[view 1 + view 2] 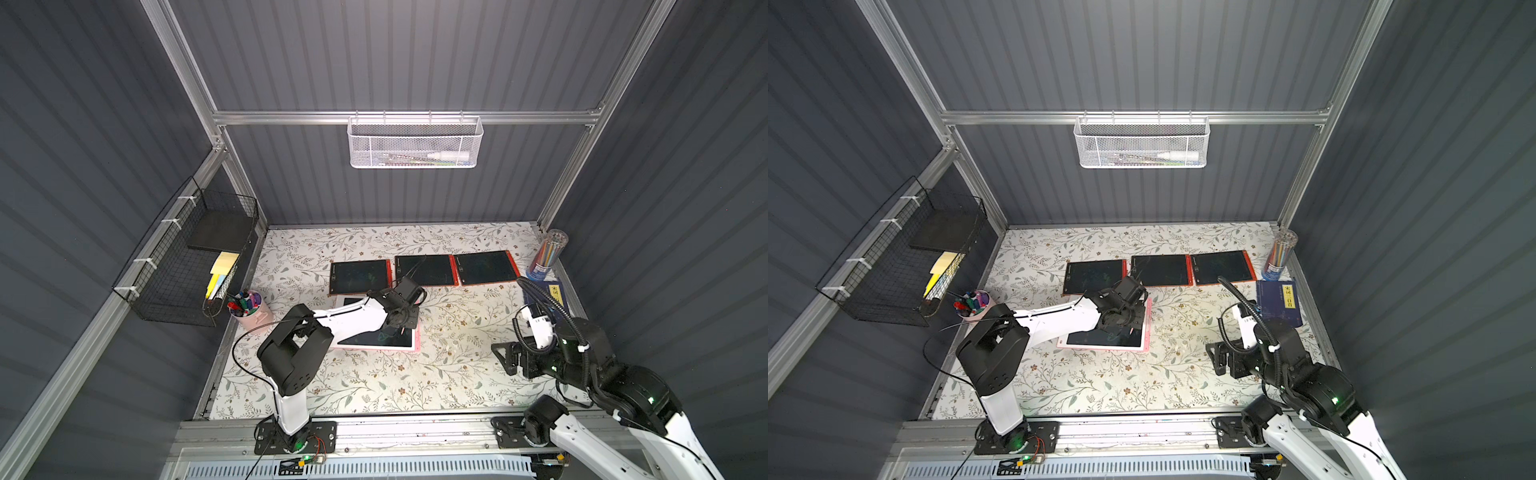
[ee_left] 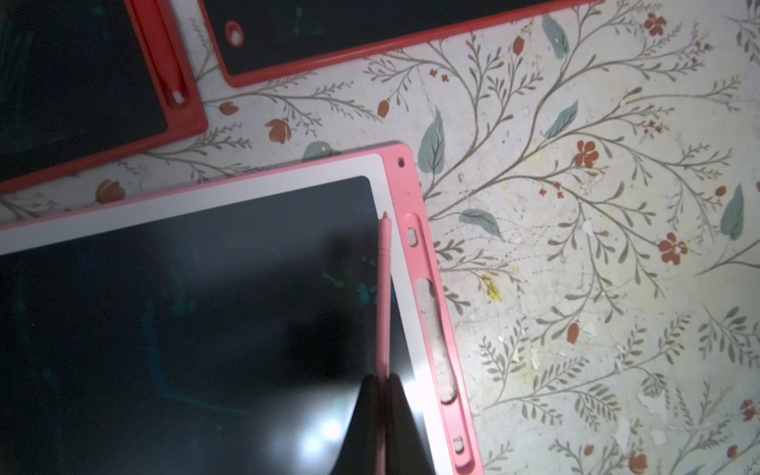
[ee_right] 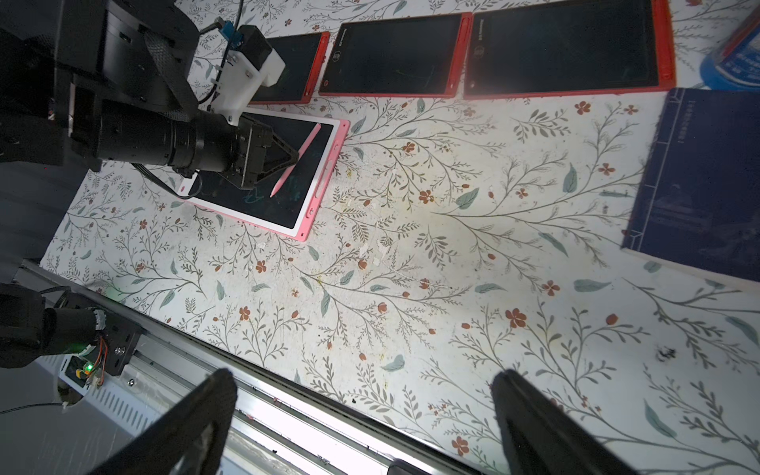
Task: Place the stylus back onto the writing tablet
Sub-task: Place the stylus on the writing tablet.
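With left tool (image 2: 383, 380) pinching stylus (image 2: 384, 288), slide toward slot (image 2: 432, 329) on 3 o'clock edge of tablet (image 1: 417, 343) in a top view, align parallel, lower flat, press in, then spread.

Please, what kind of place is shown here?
Probably a robot test booth dressed as a desk: aluminium frame, left arm and right arm on a front rail, red writing tablets, pen cup.

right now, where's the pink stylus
In the left wrist view the pink stylus is pinched in the left end effector over the dark screen of the pink writing tablet, beside the empty holder slot on its edge.
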